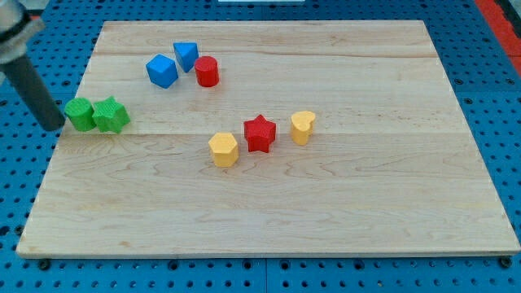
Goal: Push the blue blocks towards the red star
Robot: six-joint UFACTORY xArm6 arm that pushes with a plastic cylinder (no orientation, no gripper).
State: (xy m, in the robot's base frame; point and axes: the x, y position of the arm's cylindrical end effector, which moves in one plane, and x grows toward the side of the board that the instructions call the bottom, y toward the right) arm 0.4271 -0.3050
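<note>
A blue cube point(162, 71) and a blue triangular block point(186, 55) sit near the view's top left, the triangle touching a red cylinder point(207, 72). The red star point(260, 133) lies near the board's middle, between a yellow hexagon point(223, 149) and a yellow heart point(302, 127). My tip point(54, 126) is at the view's far left, just off the board's left edge, next to a green cylinder-like block point(80, 114). It is far left of and below the blue blocks.
A green star point(111, 115) touches the green block on its right. The wooden board point(326, 220) rests on a blue pegboard surface point(488, 49).
</note>
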